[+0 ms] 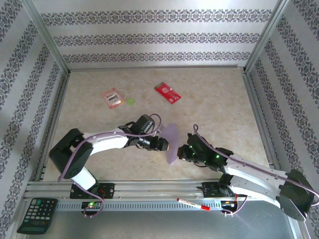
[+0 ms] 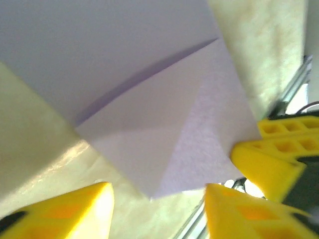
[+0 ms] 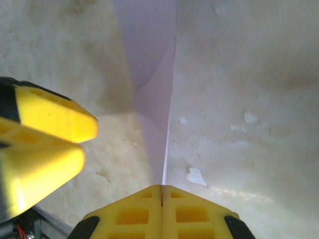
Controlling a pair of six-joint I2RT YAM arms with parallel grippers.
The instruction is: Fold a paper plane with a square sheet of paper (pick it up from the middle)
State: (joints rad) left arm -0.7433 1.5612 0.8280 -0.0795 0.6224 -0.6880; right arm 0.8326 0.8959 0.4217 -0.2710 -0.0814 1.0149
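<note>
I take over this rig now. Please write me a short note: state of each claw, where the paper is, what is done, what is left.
Left claw: open, fingers either side of a corner of the pale lilac folded paper sheet, not gripping.
Right claw: shut on the sheet's edge, holding it upright between the arms over the beige table.
Done: sheet picked up, triangular folds made.
Left: further folds; it is not yet a slim dart.
</note>
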